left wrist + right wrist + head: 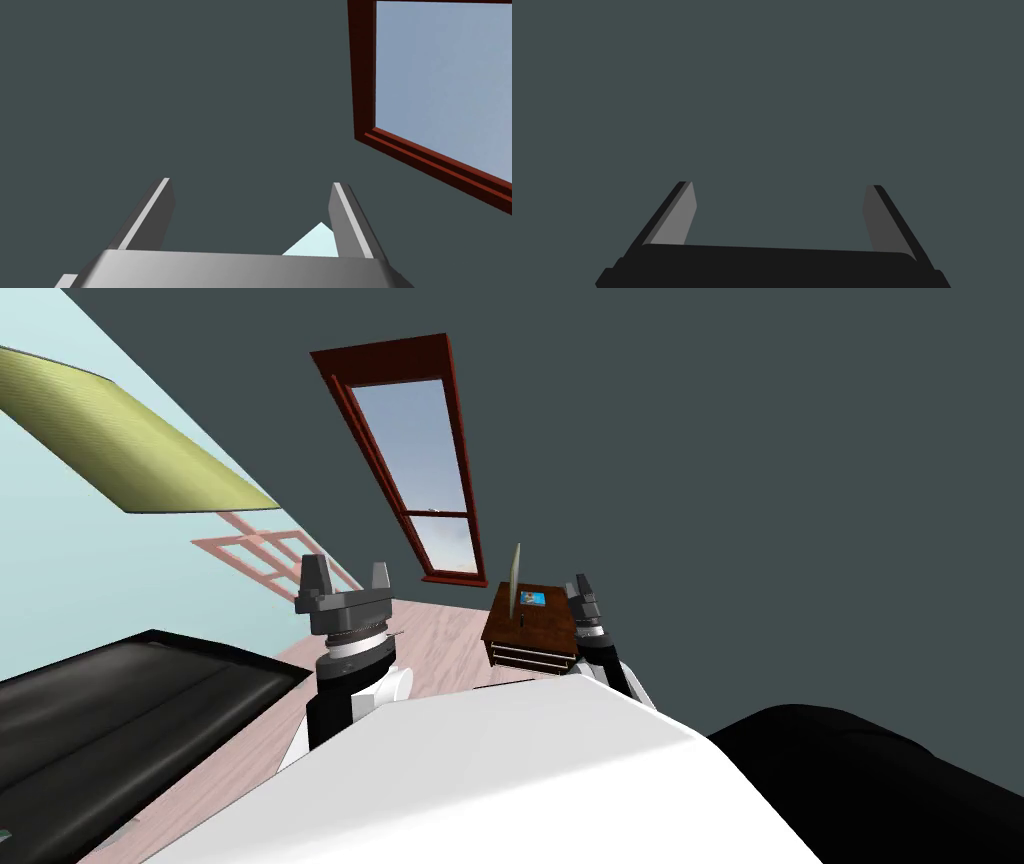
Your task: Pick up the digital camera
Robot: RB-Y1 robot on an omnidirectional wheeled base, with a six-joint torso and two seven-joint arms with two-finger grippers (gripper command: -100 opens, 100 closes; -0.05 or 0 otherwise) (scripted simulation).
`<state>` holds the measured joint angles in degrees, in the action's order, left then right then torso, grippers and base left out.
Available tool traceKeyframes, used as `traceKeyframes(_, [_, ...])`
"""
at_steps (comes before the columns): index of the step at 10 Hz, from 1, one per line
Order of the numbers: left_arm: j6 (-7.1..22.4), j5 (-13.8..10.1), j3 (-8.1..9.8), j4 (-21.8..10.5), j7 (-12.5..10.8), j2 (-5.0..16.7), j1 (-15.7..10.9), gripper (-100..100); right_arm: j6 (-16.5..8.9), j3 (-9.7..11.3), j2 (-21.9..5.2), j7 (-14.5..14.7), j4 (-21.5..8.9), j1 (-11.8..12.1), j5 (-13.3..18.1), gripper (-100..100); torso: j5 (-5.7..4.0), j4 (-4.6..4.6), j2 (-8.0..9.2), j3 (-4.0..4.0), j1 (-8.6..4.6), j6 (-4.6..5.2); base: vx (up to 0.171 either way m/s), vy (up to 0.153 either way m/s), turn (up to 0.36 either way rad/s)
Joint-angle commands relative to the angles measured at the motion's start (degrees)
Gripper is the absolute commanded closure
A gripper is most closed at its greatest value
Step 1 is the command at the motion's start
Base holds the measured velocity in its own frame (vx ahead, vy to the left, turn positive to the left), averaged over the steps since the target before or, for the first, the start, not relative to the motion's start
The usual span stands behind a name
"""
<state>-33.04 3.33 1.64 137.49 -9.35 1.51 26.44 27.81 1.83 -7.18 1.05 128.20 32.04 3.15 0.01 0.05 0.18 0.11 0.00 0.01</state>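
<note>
Head view: flat case or book (pixel 532 599), blue-faced, is seen lying on top of a small brown cabinet (pixel 528 636) w/ drawers, next to a thin upright panel (pixel 515 578). Right gripper (pixel 580 586) is raised just beside the cabinet; left gripper (pixel 346 571) well apart from it.
Left wrist view: fingers (pixel 159 210) are held apart, nothing btwn them.
Right wrist view: blades likewise spread, nothing gripped.

Left arm (pixel 345 688) and right arm (pixel 608 660) up in front, both jaws apart
</note>
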Motion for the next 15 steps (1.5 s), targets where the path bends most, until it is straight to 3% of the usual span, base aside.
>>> traceKeyframes(1, [0.0, 0.0, 0.0, 0.0, 0.0, 0.0, 0.0, 0, -2.9, -0.9, -1.1, 1.2, -1.5, -0.4, -0.3, -100, 0.0, 0.0, 0.0, 0.0, 0.0, 0.0, -0.038, 0.011, 0.382])
traceKeyframes(2, [0.0, 0.0, 0.0, 0.0, 0.0, 0.0, 0.0, 0, -4.9, -1.4, -1.9, 2.5, -2.8, -0.2, -0.6, -100, -0.01, -0.01, -0.01, -0.01, -0.02, -0.04, -0.052, 0.015, 0.441])
traceKeyframes(4, [0.0, 0.0, 0.0, 0.0, 0.0, 0.0, 0.0, 0, -5.4, -1.4, -1.9, 2.5, -3.3, -0.2, -0.6, -100, -0.01, 0.0, -0.01, -0.01, -0.02, 0.02, -0.026, 0.012, 0.073])
traceKeyframes(5, [0.0, 0.0, 0.01, 0.0, 0.0, 0.0, 0.0, 0, -7.6, -1.9, -2.7, 3.8, -5.1, 0.0, -1.0, -100, -0.02, -0.02, -0.08, -0.05, -0.04, 0.04, -0.023, 0.026, 0.348])
traceKeyframes(6, [0.0, 0.0, 0.0, 0.0, 0.0, 0.0, 0.0, 0, -7.6, -1.9, -2.7, 3.8, -5.2, 0.0, -1.0, -100, 0.0, -0.02, -0.09, -0.05, 0.01, -0.04, -0.02, 0.01, 0.177])
traceKeyframes(7, [0.0, 0.0, 0.01, 0.0, 0.0, 0.0, 0.0, 0, -9.9, -2.5, -3.5, 5.1, -6.8, 0.2, -1.4, -100, -0.01, -0.03, -0.09, -0.06, -0.04, 0.04, -0.027, 0.018, 0.309])
traceKeyframes(8, [0.0, 0.0, 0.0, 0.0, 0.0, 0.0, 0.0, 0, -9.9, -2.5, -3.5, 5.1, -7.2, 0.2, -1.4, -100, -0.01, -0.02, -0.06, -0.04, -0.03, -0.01, -0.023, 0.009, 0.15])
traceKeyframes(11, [0.0, 0.0, 0.01, 0.0, 0.0, 0.0, 0.0, 0, -14.2, -3.8, -5.1, 7.8, -11.7, 0.7, -2.5, -100, -0.01, -0.02, -0.09, -0.05, -0.06, 0.03, -0.023, 0.013, 0.29])
traceKeyframes(12, [0.0, 0.0, 0.0, 0.0, 0.0, 0.0, 0.0, 0, -14.9, -3.8, -5.1, 7.8, -11.7, 0.7, -2.5, -100, -0.02, -0.02, -0.09, -0.05, -0.06, -0.01, -0.018, 0.006, 0.151])
traceKeyframes(13, [0.0, 0.0, 0.01, 0.0, 0.0, 0.0, 0.0, 0, -17.0, -4.5, -5.9, 9.1, -14.0, 0.9, -3.2, -100, -0.02, -0.02, -0.08, -0.05, -0.08, 0.06, -0.023, 0.013, 0.289])
traceKeyframes(14, [0.0, 0.0, 0.0, 0.0, 0.0, 0.0, 0.0, 0, -17.4, -4.5, -5.9, 9.1, -14.0, 0.9, -3.2, -100, -0.02, -0.02, -0.07, -0.04, -0.07, 0.01, -0.017, 0.005, 0.171])
traceKeyframes(15, [0.0, 0.0, 0.01, 0.0, 0.0, 0.0, 0.0, 0, -19.2, -5.2, -6.7, 10.4, -16.5, 1.2, -3.9, -100, -0.02, -0.02, -0.09, -0.05, -0.09, 0.05, -0.014, 0.012, 0.332])
